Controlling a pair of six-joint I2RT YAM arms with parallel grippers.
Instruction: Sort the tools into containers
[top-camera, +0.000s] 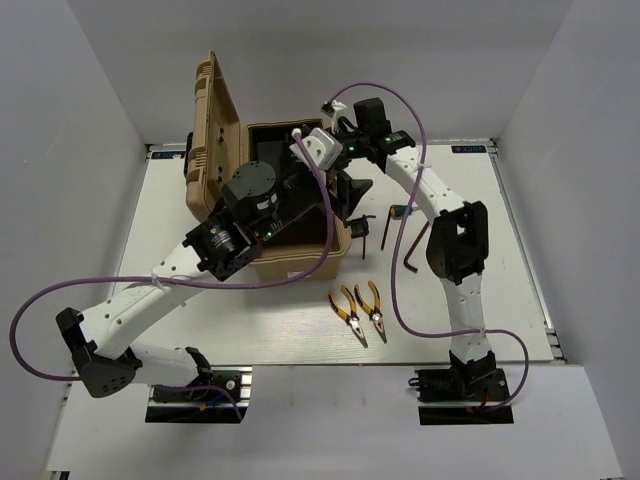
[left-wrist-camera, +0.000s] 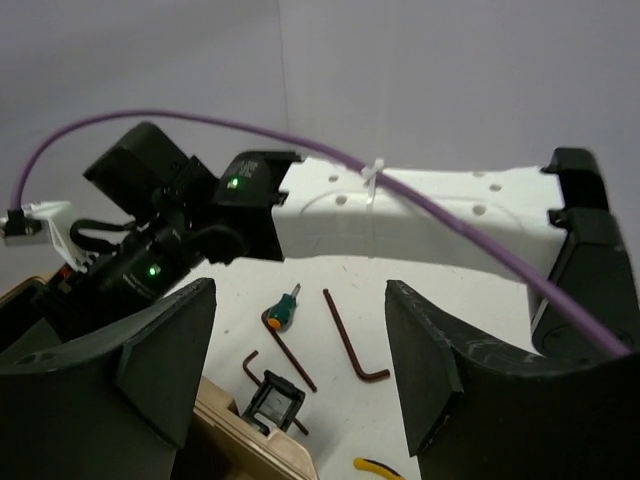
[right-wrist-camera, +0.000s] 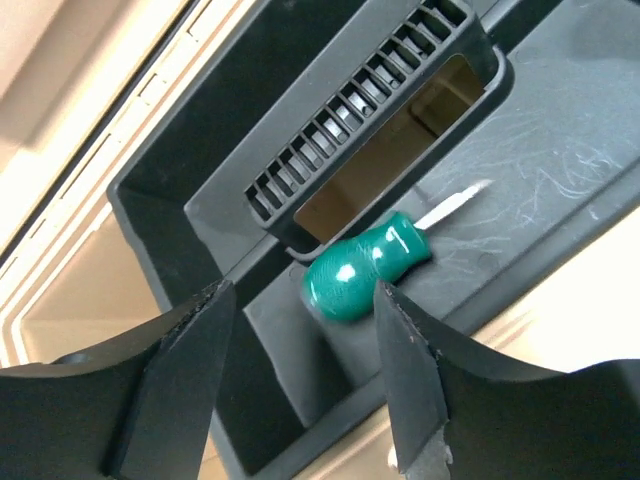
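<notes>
You have 1 screwdriver (right-wrist-camera: 365, 270) in the toolbox (top-camera: 300, 262) under your wide-open, empty right hand (right-wrist-camera: 300, 300); pliers (top-camera: 358, 312) and hex keys (top-camera: 415, 245) wait at its 4 o'clock.

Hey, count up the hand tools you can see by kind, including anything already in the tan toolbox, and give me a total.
Yellow-and-black-handled pliers: 2
Dark L-shaped hex keys: 3, smallest by the black latch of the tan plastic toolbox
Green-handled screwdrivers: 2, one inside the toolbox
Total: 7

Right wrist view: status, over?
Left gripper, right gripper open. Green-handled screwdriver lying inside tan plastic toolbox. Yellow-handled pliers on white table. Left arm over toolbox.
</notes>
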